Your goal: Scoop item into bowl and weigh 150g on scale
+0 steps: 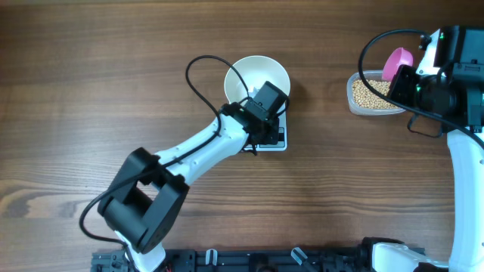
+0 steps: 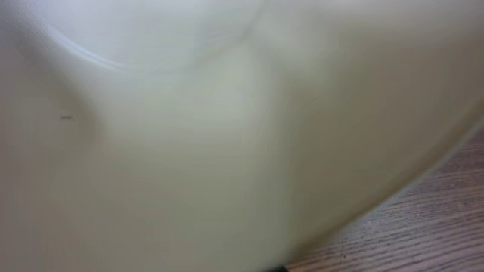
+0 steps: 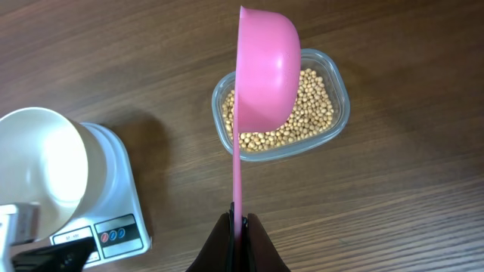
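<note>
The white bowl (image 1: pixel 249 75) (image 3: pixel 38 159) stands on the white scale (image 1: pixel 277 142) (image 3: pixel 113 219). My left gripper (image 1: pixel 266 97) sits beside the bowl's near-right rim, shut on nothing. In the left wrist view the bowl (image 2: pixel 189 136) fills the frame and hides the fingers. My right gripper (image 3: pixel 240 221) (image 1: pixel 406 79) is shut on the thin handle of the pink scoop (image 3: pixel 265 75) (image 1: pixel 398 59). The scoop hangs edge-on over the tan beans (image 3: pixel 311 113) (image 1: pixel 370 94), above them.
The beans lie in a clear plastic tub (image 3: pixel 342 97) (image 1: pixel 352 103) at the table's right, a short way from the scale. Bare wood (image 1: pixel 91 91) surrounds both. The left arm's black cable loops (image 1: pixel 198 64) beside the bowl.
</note>
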`<state>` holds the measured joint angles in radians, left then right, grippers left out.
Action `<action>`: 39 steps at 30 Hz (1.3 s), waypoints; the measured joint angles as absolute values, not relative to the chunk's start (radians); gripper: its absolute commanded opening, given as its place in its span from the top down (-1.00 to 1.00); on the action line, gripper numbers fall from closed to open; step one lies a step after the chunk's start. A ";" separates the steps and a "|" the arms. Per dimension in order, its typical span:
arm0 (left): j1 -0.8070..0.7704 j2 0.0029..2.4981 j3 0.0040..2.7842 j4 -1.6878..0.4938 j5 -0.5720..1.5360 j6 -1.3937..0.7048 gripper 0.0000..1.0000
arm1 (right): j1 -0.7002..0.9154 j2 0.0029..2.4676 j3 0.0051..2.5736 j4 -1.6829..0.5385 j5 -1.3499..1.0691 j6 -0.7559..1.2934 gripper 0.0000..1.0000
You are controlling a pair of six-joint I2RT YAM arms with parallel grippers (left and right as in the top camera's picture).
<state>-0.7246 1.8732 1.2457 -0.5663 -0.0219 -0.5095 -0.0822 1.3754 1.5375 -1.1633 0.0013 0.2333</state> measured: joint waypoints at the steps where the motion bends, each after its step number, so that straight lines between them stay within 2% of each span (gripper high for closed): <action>1: -0.728 1.880 1.245 -0.559 -0.022 -0.510 0.92 | -0.082 1.375 1.538 -1.162 0.001 0.233 0.91; 39: -0.744 1.940 1.241 -0.537 -0.092 -0.509 0.92 | -0.082 1.375 1.538 -1.158 0.001 0.233 0.91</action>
<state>-0.7444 1.9404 1.2407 -0.5369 -0.0921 -0.5095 -0.0822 1.3754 1.5375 -1.1584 0.0013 0.2333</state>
